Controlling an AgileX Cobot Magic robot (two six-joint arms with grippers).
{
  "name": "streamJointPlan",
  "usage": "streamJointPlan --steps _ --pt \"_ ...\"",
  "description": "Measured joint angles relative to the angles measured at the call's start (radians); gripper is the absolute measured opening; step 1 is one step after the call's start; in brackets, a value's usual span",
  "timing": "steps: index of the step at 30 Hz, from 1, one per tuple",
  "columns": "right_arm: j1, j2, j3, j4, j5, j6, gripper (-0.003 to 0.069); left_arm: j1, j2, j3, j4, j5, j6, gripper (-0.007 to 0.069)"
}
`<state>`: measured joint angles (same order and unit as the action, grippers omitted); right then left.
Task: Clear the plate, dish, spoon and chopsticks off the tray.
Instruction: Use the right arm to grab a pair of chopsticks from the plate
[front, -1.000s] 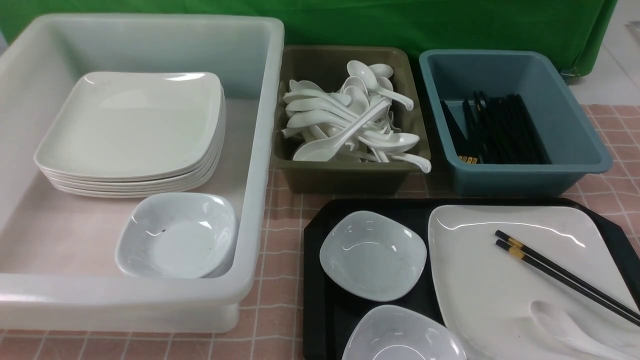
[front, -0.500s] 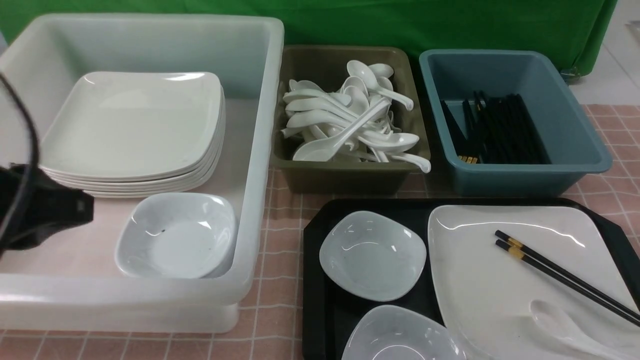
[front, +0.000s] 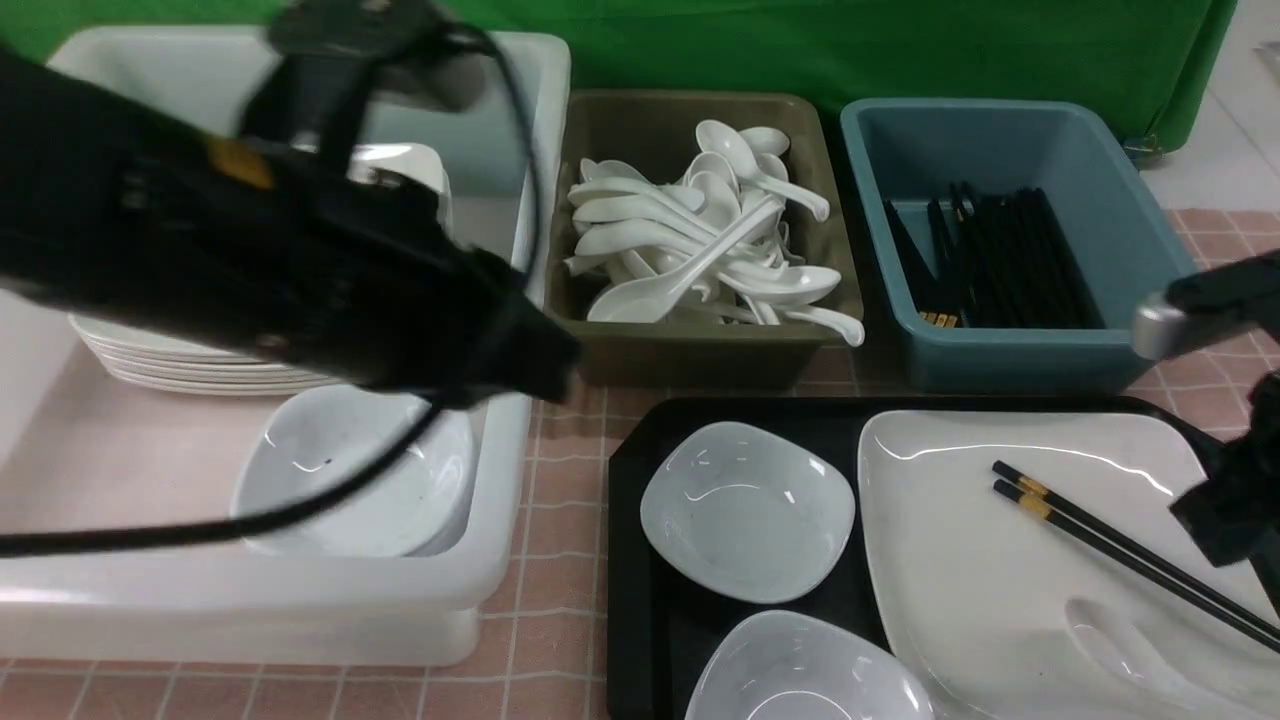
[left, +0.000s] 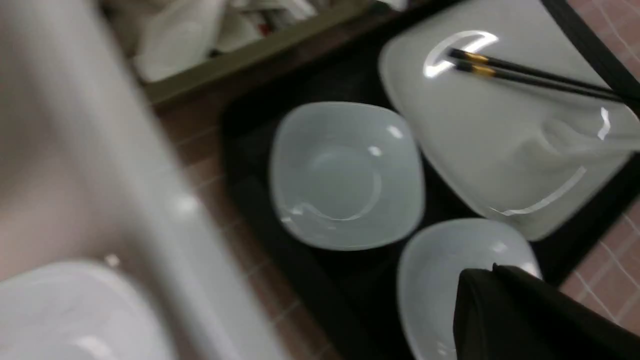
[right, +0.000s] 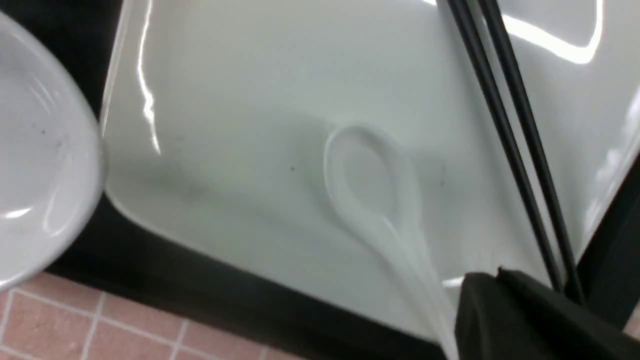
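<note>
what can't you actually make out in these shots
- Front view: the blurred left arm hides most of the plate stack in the white tub.
- Front view: the spoon handle's end is cut off at the bottom edge.
- Right wrist view: only a dark corner of the right pincer shows; open or shut unclear.

The left arm (front: 250, 260) is a bulky matte-black housing with a small yellow mark (front: 238, 160) and a thin, looping black cable (front: 524, 170), while the right arm (front: 1235, 500) is likewise black, with a silver-grey cylindrical cap (front: 1158, 331).
</note>
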<state>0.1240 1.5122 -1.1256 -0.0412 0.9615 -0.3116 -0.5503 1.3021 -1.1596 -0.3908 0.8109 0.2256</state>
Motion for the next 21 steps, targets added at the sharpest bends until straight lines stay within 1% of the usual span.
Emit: streamJointPlan --steps 1,2,3,4,5,7,11,16,21 --pt "0.001 0.038 -0.025 0.003 -0.009 -0.012 0.0215 -0.05 0.036 -0.022 0.005 0.0 0.0 -0.0011" --pt "0.002 0.053 -0.034 0.003 -0.013 -0.015 0.0242 -0.068 0.051 -0.031 0.006 0.0 0.0 -0.0011" --pt "0.002 0.101 -0.065 0.006 -0.034 -0.019 0.0347 -0.123 0.105 -0.065 0.007 0.0 0.0 -0.0011" --pt "0.002 0.139 -0.091 0.006 -0.057 -0.022 0.0413 -0.167 0.159 -0.106 0.008 -0.003 0.0 -0.0011" --pt "0.002 0.169 -0.107 0.006 -0.071 -0.028 0.0456 -0.182 0.197 -0.127 0.01 -0.008 0.0 -0.0011" --pt "0.002 0.225 -0.13 0.006 -0.088 -0.045 0.0501 -0.204 0.259 -0.171 0.016 -0.02 0.0 -0.0011" --pt "0.002 0.321 -0.163 0.007 -0.124 -0.071 0.0527 -0.211 0.359 -0.242 0.024 -0.039 0.013 -0.0011" --pt "0.002 0.417 -0.186 0.002 -0.191 -0.075 0.0529 -0.211 0.425 -0.266 0.028 -0.052 0.03 -0.0011" --pt "0.002 0.484 -0.192 -0.012 -0.2 -0.075 0.0529 -0.211 0.433 -0.269 0.04 -0.053 0.03 -0.0011"
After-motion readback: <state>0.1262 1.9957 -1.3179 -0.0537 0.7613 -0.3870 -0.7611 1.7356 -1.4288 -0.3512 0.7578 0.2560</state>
